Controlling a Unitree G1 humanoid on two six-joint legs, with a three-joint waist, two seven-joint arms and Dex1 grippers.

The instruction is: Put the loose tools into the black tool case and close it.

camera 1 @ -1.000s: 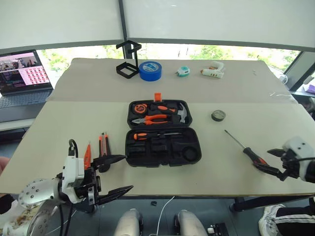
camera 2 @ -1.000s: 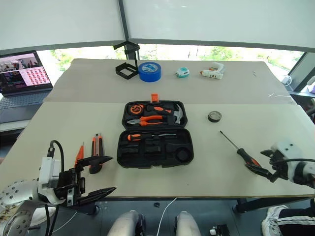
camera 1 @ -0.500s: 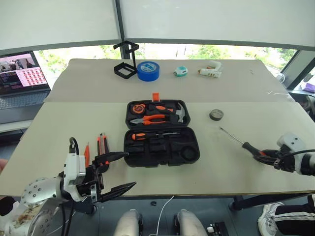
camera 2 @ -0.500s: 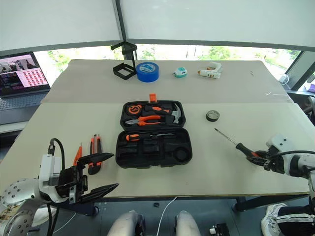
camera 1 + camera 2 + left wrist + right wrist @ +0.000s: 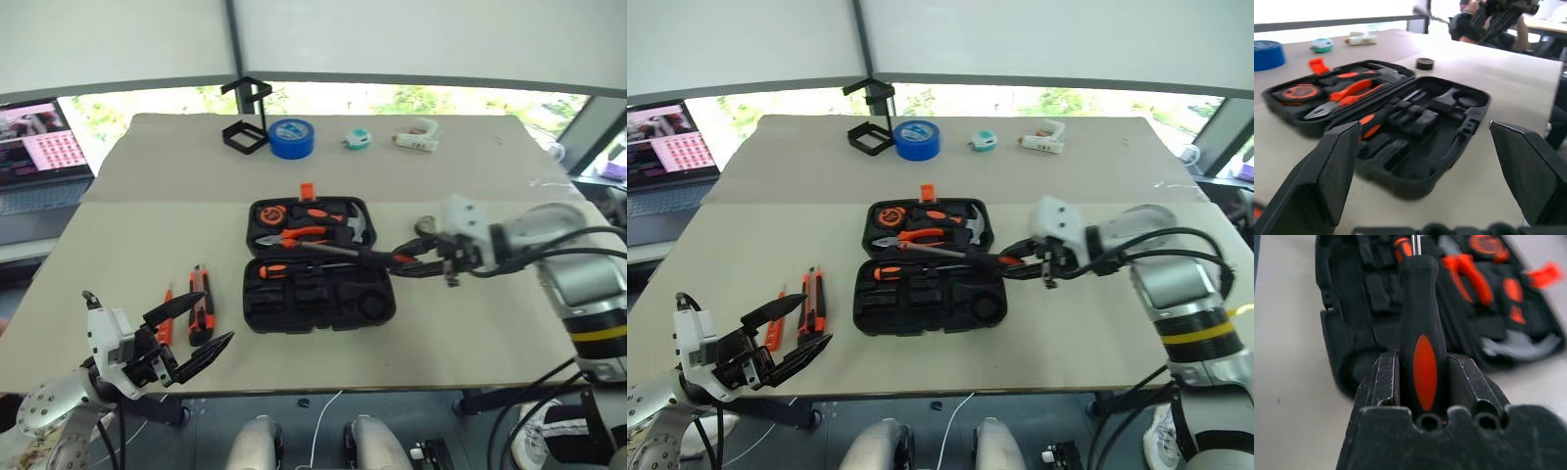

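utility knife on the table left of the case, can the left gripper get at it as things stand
Probably yes. The left gripper is open and empty, right beside the utility knife, which lies flat on the table with nothing on top; only the slim tester pen lies close alongside.

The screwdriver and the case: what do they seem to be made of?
Screwdriver: the handle looks like matte black plastic or rubber with a glossy orange insert; the thin shaft shines silver, probably steel. It is clamped in the right gripper.
Case: dull black moulded plastic, judging by its shaped tool slots and rounded edges; the small latch looks like orange plastic.
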